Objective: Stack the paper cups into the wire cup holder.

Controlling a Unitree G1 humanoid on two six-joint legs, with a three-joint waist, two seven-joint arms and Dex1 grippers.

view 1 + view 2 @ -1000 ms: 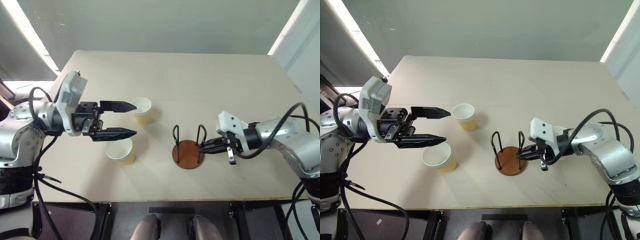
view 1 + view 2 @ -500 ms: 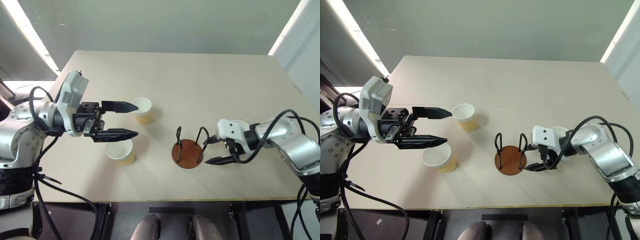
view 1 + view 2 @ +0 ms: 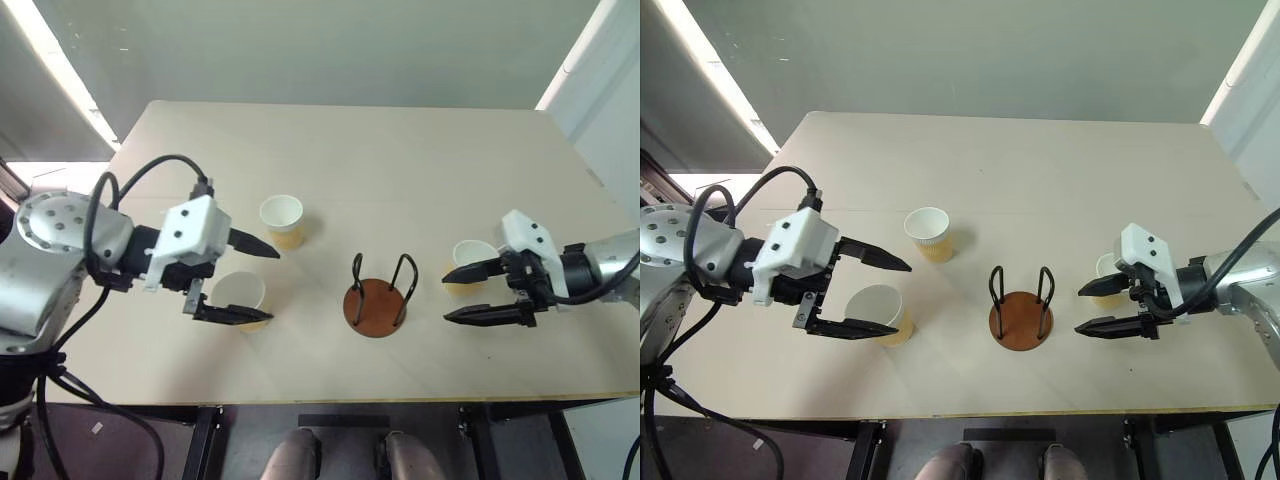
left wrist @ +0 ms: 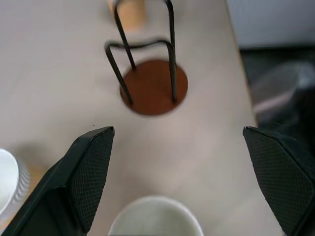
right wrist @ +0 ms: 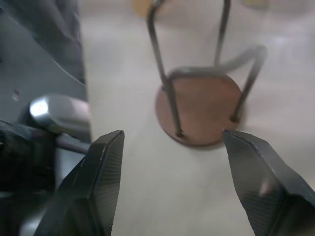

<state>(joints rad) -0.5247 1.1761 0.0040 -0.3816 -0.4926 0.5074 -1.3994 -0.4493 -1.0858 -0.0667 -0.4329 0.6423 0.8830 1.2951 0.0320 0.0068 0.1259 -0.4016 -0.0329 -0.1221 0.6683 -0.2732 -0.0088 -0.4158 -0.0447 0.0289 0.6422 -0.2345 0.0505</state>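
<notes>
Pale wood-look desk (image 3: 400, 150), smooth matte top, rounded far corners. Wire cup holder (image 3: 377, 293) sits near the middle of the desk's front edge: flat round reddish-brown disc base, two thin black wire loops standing upright on it, nothing inside.

Three paper cups, tapered, white inside and at the rim, tan-yellow outside, all upright and mouth up. First cup (image 3: 282, 220) stands left of the holder, further from the front edge, well apart from it. Second cup (image 3: 239, 300) is left of the holder toward the front edge, near the first cup but not touching it. Third cup (image 3: 473, 264) is right of the holder, toward the desk's right edge, partly hidden behind the right gripper's upper finger.

Left gripper (image 3: 252, 285): white block housing, two long black pointed fingers spread wide, released, holding nothing. Fingers straddle the second cup from the left side, one finger past its far rim, the other along its near rim; cannot tell if they touch it. In the left wrist view the finger pads (image 4: 88, 172) show a fine cross-hatched texture, with a cup's white rim between them and the holder beyond.

Right gripper (image 3: 452, 296): black fingers apart, released, empty, pointing toward the holder and clear of it, just beside the third cup.
</notes>
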